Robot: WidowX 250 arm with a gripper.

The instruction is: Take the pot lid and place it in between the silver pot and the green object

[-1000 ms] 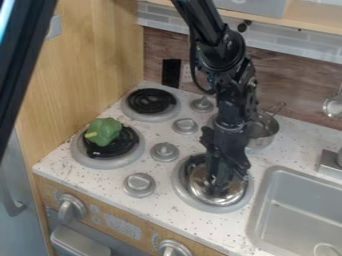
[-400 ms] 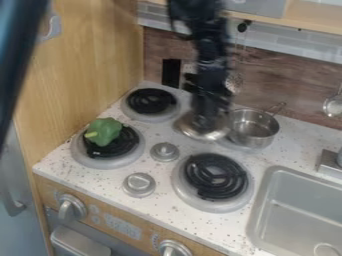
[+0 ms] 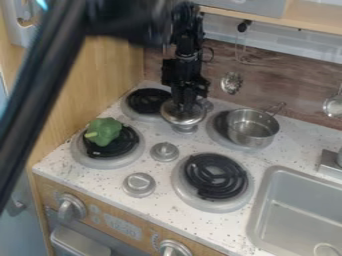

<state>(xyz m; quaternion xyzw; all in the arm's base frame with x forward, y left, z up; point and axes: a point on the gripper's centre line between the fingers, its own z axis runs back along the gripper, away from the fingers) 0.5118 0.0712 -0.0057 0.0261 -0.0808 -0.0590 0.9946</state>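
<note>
In the upper middle of the frame, the fingers (image 3: pixel 185 98) clasp the lid (image 3: pixel 182 115) from above, probably so that it can be set down flat between the pepper (image 3: pixel 104 131) at left and the pot (image 3: pixel 253 131) at right.

Slanting view down onto stovetop (image 3: pixel 157 145)

Soft, fairly even light lay across the pale counter (image 3: pixel 300 137) — bright enough to leave glints on the pot lid (image 3: pixel 184 119) and silver pot (image 3: pixel 252 129). The black arm (image 3: pixel 127 22) looked very dark — blue-white glare showed at upper left.
</note>
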